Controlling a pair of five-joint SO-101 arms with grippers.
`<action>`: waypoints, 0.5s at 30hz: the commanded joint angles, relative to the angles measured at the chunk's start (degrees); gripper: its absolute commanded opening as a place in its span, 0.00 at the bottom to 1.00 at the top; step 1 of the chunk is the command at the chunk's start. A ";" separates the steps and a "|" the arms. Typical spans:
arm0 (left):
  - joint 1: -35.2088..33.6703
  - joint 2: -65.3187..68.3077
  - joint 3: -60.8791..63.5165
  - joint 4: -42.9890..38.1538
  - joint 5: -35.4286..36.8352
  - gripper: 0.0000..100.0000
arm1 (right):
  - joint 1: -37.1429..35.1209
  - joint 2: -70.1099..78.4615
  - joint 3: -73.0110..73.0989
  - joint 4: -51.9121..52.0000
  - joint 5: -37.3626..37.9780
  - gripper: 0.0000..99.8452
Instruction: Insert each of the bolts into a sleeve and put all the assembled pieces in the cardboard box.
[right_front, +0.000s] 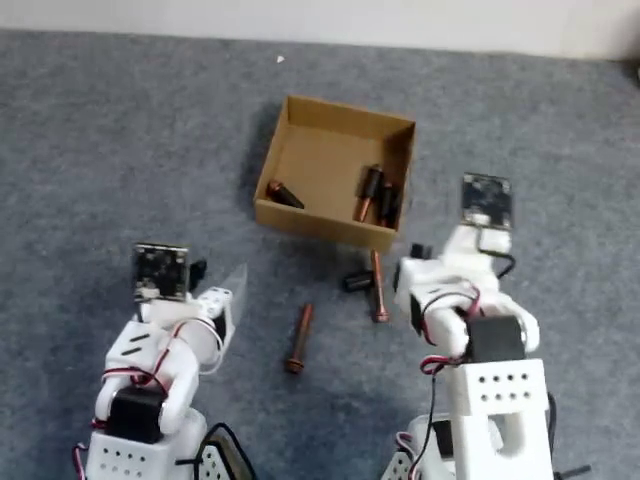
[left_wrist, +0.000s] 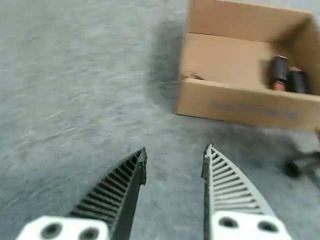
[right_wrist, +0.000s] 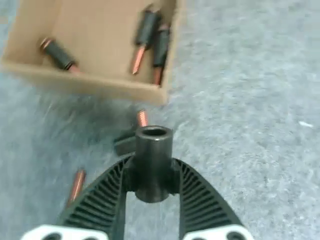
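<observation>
The cardboard box (right_front: 300, 215) stands at the middle back and holds three bolt-in-sleeve pieces (right_front: 372, 192). In front of it on the carpet lie a copper bolt (right_front: 299, 338), a second bolt (right_front: 378, 287) and a loose black sleeve (right_front: 357, 282). My right gripper (right_wrist: 152, 164) is shut on another black sleeve (right_wrist: 154, 147), held with its open end up, just above the loose sleeve (right_wrist: 125, 145) and the bolt tip (right_wrist: 142, 118). My left gripper (left_wrist: 175, 157) is open with nothing in it, low over the carpet, short of the box's (left_wrist: 240, 105) near left corner.
Grey carpet covers the whole table. The box wall (right_wrist: 90, 82) rises just beyond the right gripper. The left arm (right_front: 165, 340) and right arm (right_front: 470, 320) flank the loose parts. Open carpet lies left of the box.
</observation>
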 joint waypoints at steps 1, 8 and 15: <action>5.05 -0.31 -4.70 1.58 -3.08 0.21 | 5.49 -2.95 2.51 -6.11 -2.81 0.01; 9.89 4.62 -9.89 1.32 -5.19 0.21 | 14.73 -2.86 7.08 -12.35 -5.63 0.01; 18.07 32.57 -24.75 1.32 0.88 0.21 | 18.95 -2.86 8.31 -14.55 -7.30 0.01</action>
